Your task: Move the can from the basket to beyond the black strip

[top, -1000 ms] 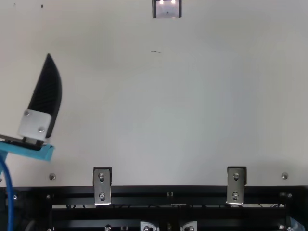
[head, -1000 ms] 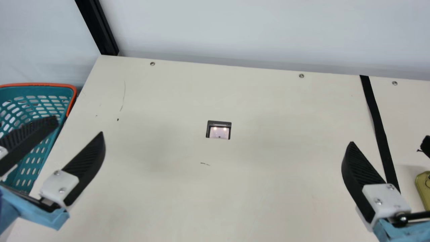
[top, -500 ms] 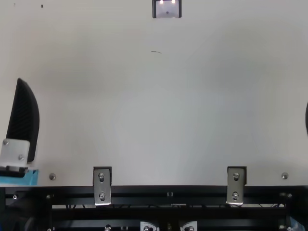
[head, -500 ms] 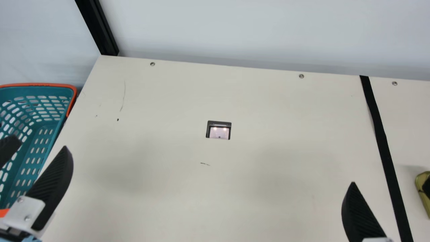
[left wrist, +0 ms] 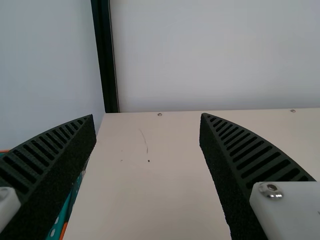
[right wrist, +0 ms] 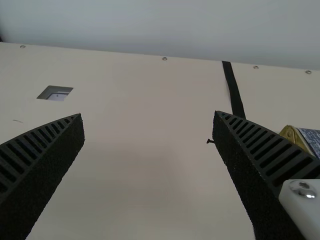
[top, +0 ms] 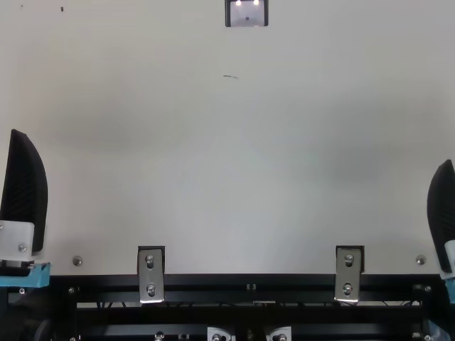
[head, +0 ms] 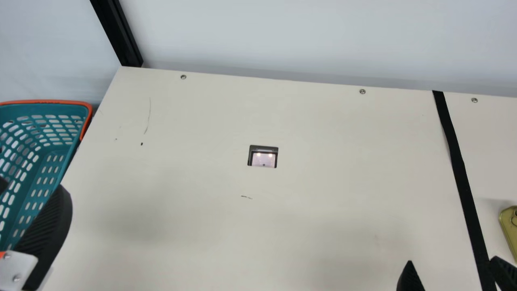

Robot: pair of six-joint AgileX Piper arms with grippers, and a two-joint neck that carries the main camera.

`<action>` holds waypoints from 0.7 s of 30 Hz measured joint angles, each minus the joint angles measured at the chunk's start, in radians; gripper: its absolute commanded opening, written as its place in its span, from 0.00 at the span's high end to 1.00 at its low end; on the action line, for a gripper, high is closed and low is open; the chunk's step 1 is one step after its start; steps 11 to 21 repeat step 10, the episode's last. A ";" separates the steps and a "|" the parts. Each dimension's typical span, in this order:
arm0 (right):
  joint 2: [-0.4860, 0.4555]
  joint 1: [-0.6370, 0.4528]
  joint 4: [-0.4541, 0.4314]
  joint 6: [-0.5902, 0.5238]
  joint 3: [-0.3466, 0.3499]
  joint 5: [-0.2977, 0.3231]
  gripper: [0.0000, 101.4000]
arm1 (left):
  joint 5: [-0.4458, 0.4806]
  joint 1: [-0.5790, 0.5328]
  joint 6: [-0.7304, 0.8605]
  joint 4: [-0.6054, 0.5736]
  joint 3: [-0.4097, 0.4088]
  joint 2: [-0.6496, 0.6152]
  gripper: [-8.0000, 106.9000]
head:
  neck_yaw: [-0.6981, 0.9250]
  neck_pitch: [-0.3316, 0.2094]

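A gold can lies on the table at the main view's right edge, on the far right side of the black strip. The teal basket with an orange rim stands off the table's left side; no can is visible in its visible part. My left gripper is open and empty over the basket's near right part. Low at the right, my open, empty right gripper has one finger over the strip. The left wrist view shows the left gripper spread wide; the right wrist view has the right gripper likewise, the can behind one finger.
A square cutout sits mid-table. A black post rises by the back left corner, and a pale wall runs behind the table. Metal brackets line the near edge in the top view.
Both grippers have drawn back toward the near edge, the left one also shifting left. The right gripper's finger has entered the top view's right side. The can has stayed put.
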 measured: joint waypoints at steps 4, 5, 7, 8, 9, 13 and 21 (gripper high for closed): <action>0.000 0.000 0.000 0.000 0.000 0.002 0.00 | 0.000 0.000 0.000 0.000 0.000 0.000 0.15 | 0.000 0.000; 0.000 0.000 0.000 0.000 0.000 0.002 0.00 | 0.000 0.000 0.000 0.000 0.000 0.000 0.15 | 0.000 0.000; 0.000 0.000 0.000 0.000 0.000 0.002 0.00 | 0.000 0.000 0.000 0.000 0.000 0.000 0.15 | 0.000 0.000; 0.000 0.000 0.000 0.000 0.000 0.002 0.00 | 0.000 0.000 0.000 0.000 0.000 0.000 0.15 | 0.000 0.000; 0.000 0.000 0.000 0.000 0.000 0.002 0.00 | 0.000 0.000 0.000 0.000 0.000 0.000 0.15 | 0.000 0.000; 0.000 0.000 0.000 0.000 0.000 0.002 0.00 | 0.000 0.000 0.000 0.000 0.000 0.000 0.15 | 0.000 0.000; 0.000 0.000 0.000 0.000 0.000 0.002 0.00 | 0.000 0.000 0.000 0.000 0.000 0.000 0.15 | 0.000 0.000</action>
